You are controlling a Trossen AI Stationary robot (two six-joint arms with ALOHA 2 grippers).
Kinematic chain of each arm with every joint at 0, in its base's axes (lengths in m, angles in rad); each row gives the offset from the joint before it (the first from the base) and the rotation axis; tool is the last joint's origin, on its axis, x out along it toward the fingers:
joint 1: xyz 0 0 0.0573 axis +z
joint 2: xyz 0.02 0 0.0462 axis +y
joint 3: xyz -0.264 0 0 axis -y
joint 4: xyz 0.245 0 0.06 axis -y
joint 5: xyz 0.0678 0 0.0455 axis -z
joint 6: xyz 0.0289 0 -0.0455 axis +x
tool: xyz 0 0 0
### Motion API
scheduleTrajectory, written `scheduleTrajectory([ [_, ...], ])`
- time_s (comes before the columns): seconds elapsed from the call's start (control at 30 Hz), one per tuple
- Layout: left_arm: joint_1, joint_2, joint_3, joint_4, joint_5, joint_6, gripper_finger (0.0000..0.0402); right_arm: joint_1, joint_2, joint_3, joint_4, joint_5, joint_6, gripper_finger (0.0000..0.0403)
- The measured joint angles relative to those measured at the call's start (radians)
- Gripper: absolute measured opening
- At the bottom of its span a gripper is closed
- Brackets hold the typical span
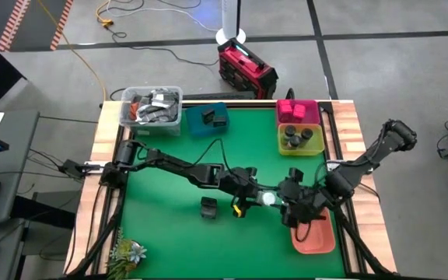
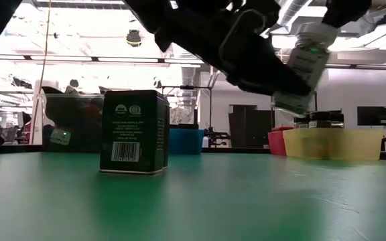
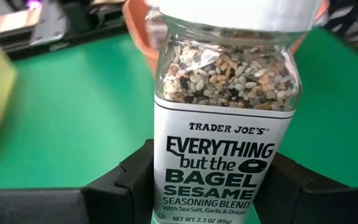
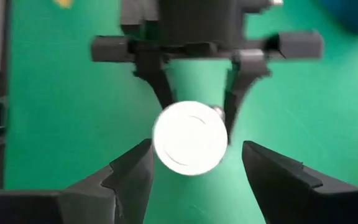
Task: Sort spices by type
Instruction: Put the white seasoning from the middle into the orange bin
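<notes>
My left gripper (image 1: 257, 194) is shut on a white-capped spice jar (image 1: 269, 198) in the air right of the table's middle; the left wrist view shows its seed-filled glass and "Everything but the Bagel" label (image 3: 219, 168). My right gripper (image 4: 196, 148) is open, with one finger on each side of the jar's white cap (image 4: 189, 138); I cannot tell whether they touch it. A dark grey tin (image 1: 208, 208) stands on its base on the green table (image 2: 134, 132). Other spices lie in the far trays. My left gripper pinches the jar's lower, labelled body (image 3: 166, 186) between its two fingers (image 3: 126, 186). The fingers slant down from the table's left. The jar is lifted clear of the table and tilted (image 2: 305, 63), its cap end pointing away from the gripper toward my right gripper.
A salmon tray (image 1: 317, 239) lies at the near right, just under my right gripper. At the far edge stand a clear tub of clutter (image 1: 152, 107), a teal tray with dark tins (image 1: 208, 118), a pink tray with magenta boxes (image 1: 296, 111) and a yellow tray with dark-lidded jars (image 1: 300, 138).
</notes>
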Motion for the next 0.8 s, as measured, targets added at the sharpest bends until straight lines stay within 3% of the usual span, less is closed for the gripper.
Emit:
scheduleTrajectory([
  [0.33, 0.016, -0.057, 0.000, -0.174, -0.070, 0.031, 0.0193, -0.057, 0.109, 0.159, -0.193, -0.018, -0.047, 0.0271],
  [0.57, 0.029, -0.057, 0.000, -0.214, -0.073, 0.026, 0.0193, -0.068, 0.268, 0.275, -0.369, -0.001, -0.070, 0.0271],
  [0.8, 0.032, -0.069, 0.001, -0.231, -0.071, 0.045, 0.0193, -0.055, 0.318, 0.307, -0.428, -0.027, -0.028, 0.0271],
])
